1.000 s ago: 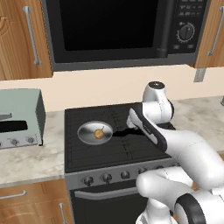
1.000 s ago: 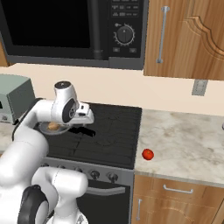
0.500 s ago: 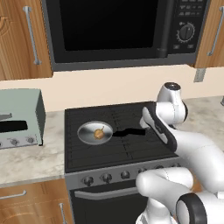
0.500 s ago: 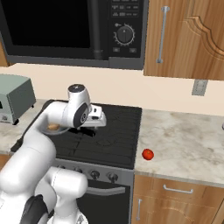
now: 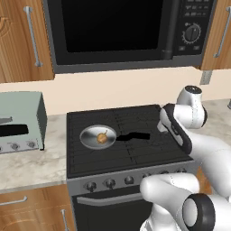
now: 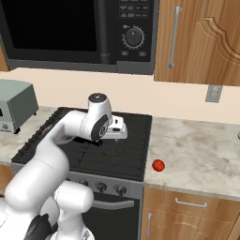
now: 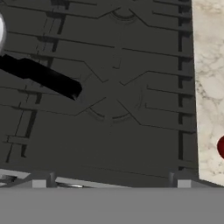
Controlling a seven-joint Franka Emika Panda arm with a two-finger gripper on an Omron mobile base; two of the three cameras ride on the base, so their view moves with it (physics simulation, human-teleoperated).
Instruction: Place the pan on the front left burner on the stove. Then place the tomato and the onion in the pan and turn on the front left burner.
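Left base view: we see the pan on the front left burner of the stove, its black handle pointing to 3 o'clock. The onion lies inside the pan. The arm's wrist hangs over the stove's right half, at 3 o'clock from the pan; we can't tell the jaws here.

Right base view: the tomato rests on the marble counter, just beside the stove's right edge, at 4 o'clock from the wrist.

Hand view: we look down on the grate w/ the handle tip at 9 o'clock and the tomato at the frame's 3 o'clock edge. Jaws stand fully apart, holding nothing.
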